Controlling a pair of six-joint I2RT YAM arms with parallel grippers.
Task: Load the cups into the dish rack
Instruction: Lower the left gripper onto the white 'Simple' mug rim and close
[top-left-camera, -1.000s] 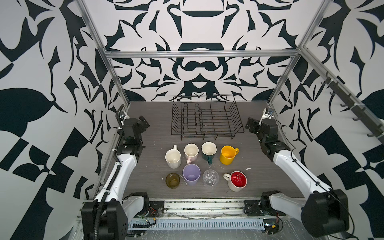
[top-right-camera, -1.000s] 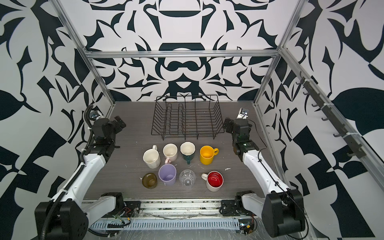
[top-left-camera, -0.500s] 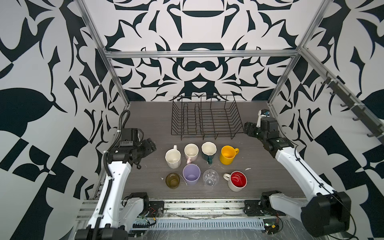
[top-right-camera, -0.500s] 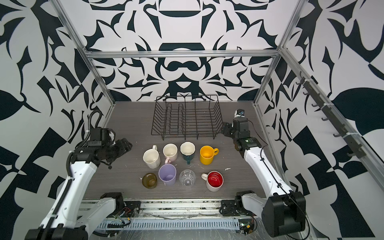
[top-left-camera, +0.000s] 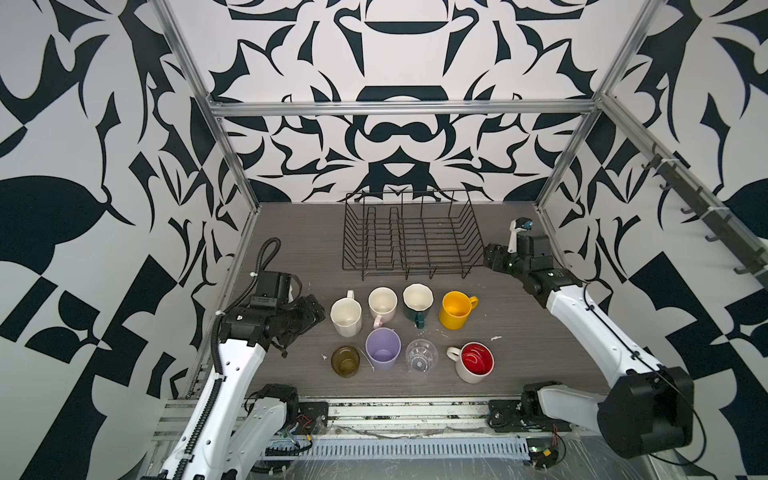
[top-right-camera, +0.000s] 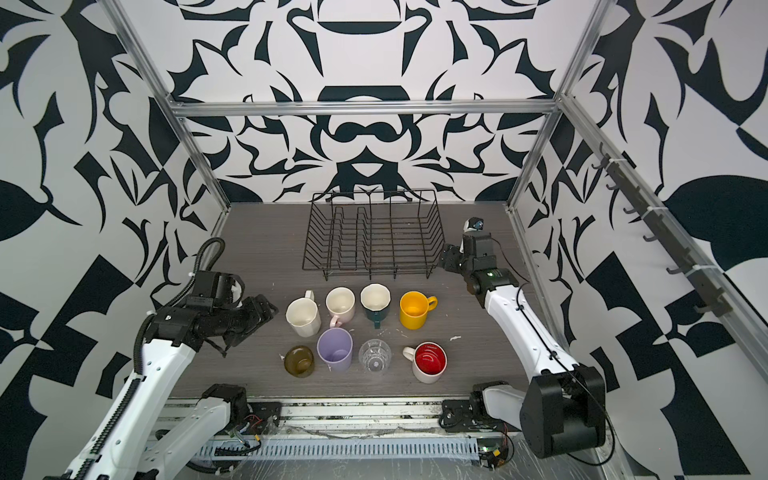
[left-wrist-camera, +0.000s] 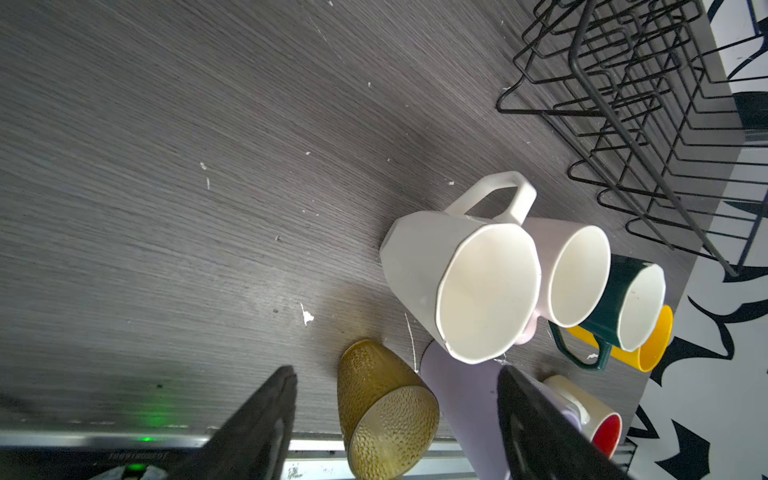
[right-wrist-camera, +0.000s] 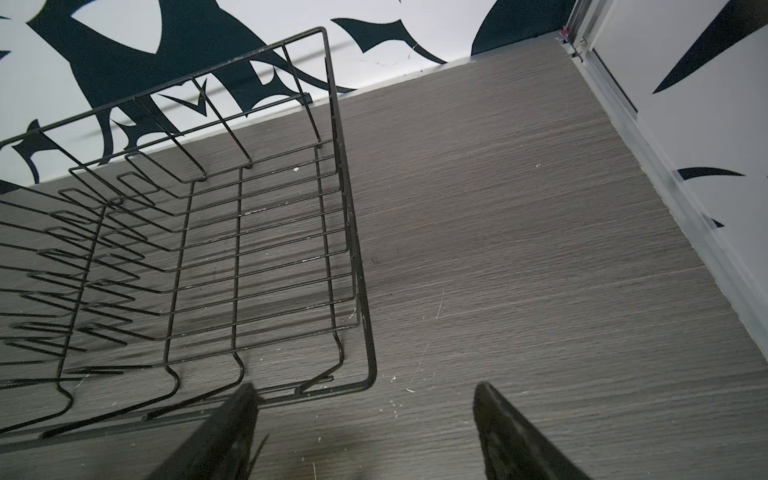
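Observation:
The cups stand upright in two rows at the table's front. Behind are a white faceted mug (top-left-camera: 346, 317), a pale pink mug (top-left-camera: 382, 302), a dark green mug (top-left-camera: 417, 302) and a yellow mug (top-left-camera: 456, 309). In front are an olive glass (top-left-camera: 345, 360), a lilac tumbler (top-left-camera: 382, 349), a clear glass (top-left-camera: 422, 355) and a red-lined mug (top-left-camera: 476, 362). The empty dish rack (top-left-camera: 409, 237) sits behind them. My left gripper (top-left-camera: 313, 313) hangs open just left of the white mug (left-wrist-camera: 457, 282), apart from it. My right gripper (right-wrist-camera: 365, 388) is open at the rack's front right corner (right-wrist-camera: 370, 376).
Patterned walls with aluminium posts (top-left-camera: 237, 174) close in the table on three sides. The arm bases and a cable rail (top-left-camera: 395, 449) run along the front edge. Bare wood-grain table (right-wrist-camera: 540, 249) lies between the rack and the right wall.
My left arm has swung from the left wall down towards the cups. My right gripper has moved slightly left by the rack's front right corner.

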